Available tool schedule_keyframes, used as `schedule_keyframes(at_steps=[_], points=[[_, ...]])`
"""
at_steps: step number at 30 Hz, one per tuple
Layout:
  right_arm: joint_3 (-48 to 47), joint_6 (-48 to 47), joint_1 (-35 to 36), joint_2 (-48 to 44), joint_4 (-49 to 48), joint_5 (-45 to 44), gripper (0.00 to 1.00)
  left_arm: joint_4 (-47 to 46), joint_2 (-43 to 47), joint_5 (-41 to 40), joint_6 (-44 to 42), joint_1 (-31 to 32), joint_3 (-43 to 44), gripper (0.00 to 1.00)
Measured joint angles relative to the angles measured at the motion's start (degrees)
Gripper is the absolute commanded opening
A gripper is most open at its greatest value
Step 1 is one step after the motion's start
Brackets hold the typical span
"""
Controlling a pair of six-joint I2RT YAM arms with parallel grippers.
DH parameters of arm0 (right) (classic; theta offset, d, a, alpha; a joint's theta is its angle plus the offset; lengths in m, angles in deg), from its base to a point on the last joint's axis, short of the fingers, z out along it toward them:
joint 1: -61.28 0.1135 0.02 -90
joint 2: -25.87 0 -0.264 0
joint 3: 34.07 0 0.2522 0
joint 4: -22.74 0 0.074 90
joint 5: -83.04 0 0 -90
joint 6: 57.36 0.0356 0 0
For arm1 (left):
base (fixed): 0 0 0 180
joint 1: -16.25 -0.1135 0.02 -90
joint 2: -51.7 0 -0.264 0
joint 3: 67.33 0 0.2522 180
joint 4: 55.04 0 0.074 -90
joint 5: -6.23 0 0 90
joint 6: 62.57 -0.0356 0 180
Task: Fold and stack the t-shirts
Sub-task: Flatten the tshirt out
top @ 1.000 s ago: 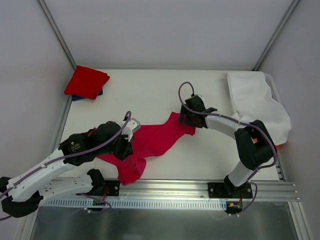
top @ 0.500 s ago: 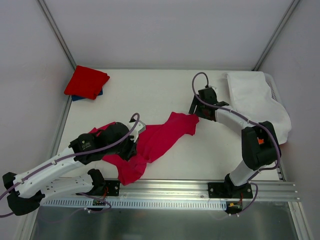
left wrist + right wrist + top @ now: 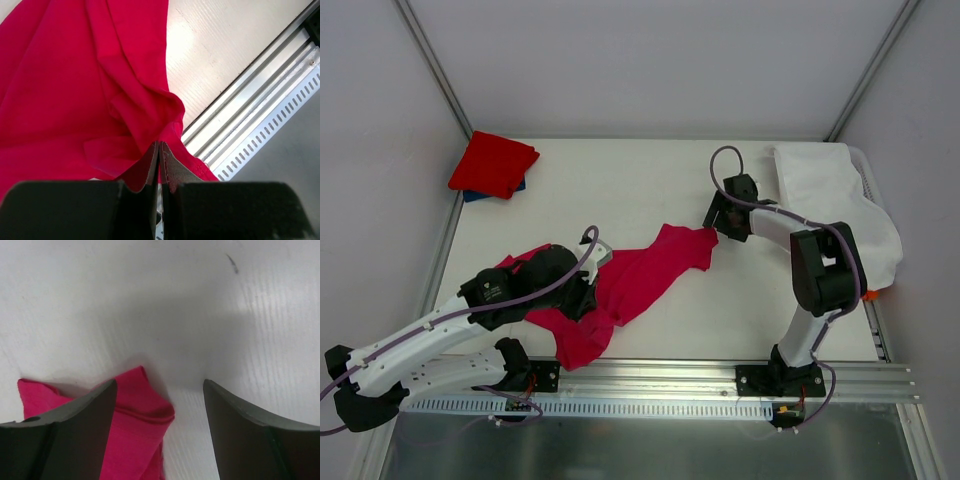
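White table [image 3: 620,190], top view: the crimson-pink shirt [image 3: 635,280] lies crumpled near the front edge. A red shirt [image 3: 493,163] sits folded on a blue shirt [image 3: 472,195] at the far left corner.

Left wrist view: the left gripper [image 3: 159,160] is clamped on a fold of the crimson-pink shirt.

Right wrist view: the right gripper [image 3: 159,385] stands parted and grips nothing; the shirt's corner lies between its jaws.

Judgement: spreading is in hand. The next move calls for the right gripper to pinch that corner, then both to draw the cloth flat.
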Motion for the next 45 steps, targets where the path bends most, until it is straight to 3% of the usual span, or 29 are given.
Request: schedule_keyframes(at_steps=[18, 28, 45], points=[[-14.4, 0.2, 6.1, 2.2, 1.9, 1.1, 0.73, -1.9, -0.9, 0.1, 0.4, 0.0, -3.3, 0.00], [-14.6, 1.4, 13.9, 3.6, 2.6, 1.2, 0.73, -3.2, -0.4, 0.0, 0.4, 0.0, -4.4, 0.00], [-9.9, 3.9, 14.5, 4.4, 5.6, -4.9, 0.70, -3.4, -0.3, 0.0, 0.4, 0.0, -4.6, 0.00]])
